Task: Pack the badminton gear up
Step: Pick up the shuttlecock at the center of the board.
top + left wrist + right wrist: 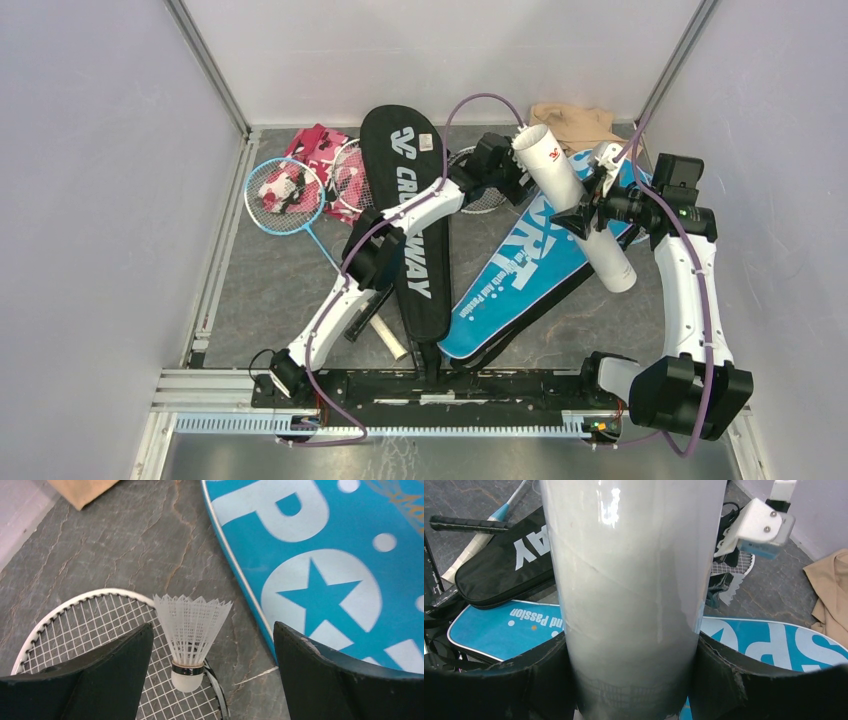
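Note:
A white shuttlecock (191,630) lies cork-down on the strings of a white-framed racket (75,625), beside the blue "SPORT" cover (320,545). My left gripper (212,627) hangs open over it, one finger on each side, touching nothing. My right gripper (631,680) is shut on the white tube (629,580), which slants above the blue cover (520,270) with its open end (535,140) toward the back. The black "CROSSWAY" cover (405,200) lies left of the blue one. A blue-framed racket (285,195) rests at the far left.
The pink camouflage cloth (320,150) is bunched at the back left, partly under the blue racket. A beige cloth (575,122) sits at the back right corner. A white racket handle (385,335) pokes out by the left arm. Walls enclose three sides.

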